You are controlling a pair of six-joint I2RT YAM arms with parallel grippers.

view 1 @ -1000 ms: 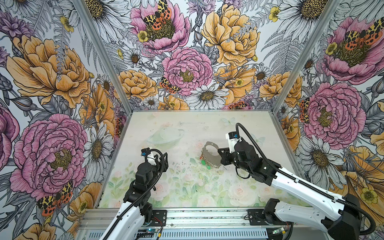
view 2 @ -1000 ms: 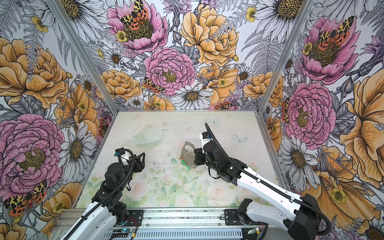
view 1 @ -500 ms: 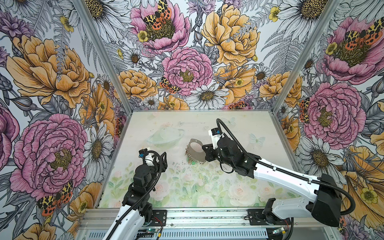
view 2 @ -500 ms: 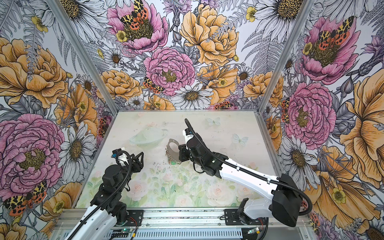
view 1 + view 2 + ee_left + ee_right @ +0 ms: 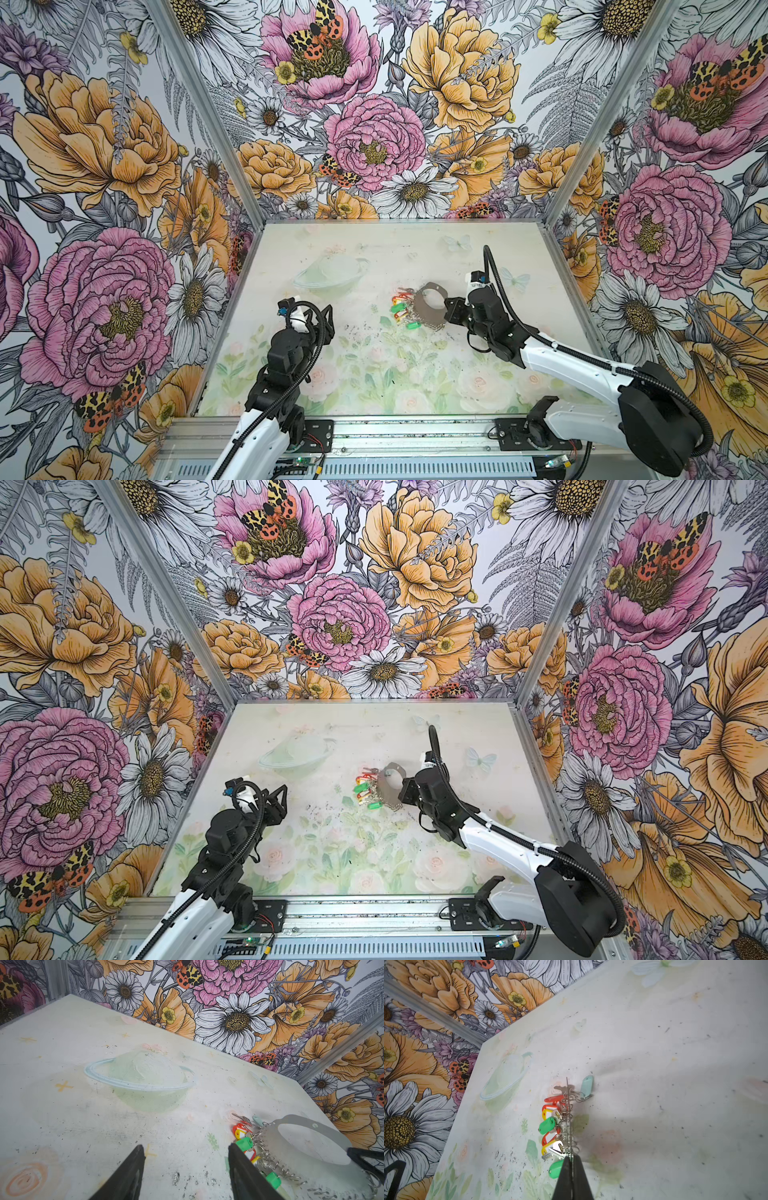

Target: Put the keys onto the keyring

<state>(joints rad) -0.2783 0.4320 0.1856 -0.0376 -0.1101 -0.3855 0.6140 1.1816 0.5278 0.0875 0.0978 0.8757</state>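
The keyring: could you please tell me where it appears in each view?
In a top view: keyring mid-table, right of the coloured tags.
In a top view: keyring likewise.
Left wrist: keyring face-on, beside the tags.
Right wrist: keyring edge-on, pinched by the right gripper.
Shared landmark: printed ringed planet.
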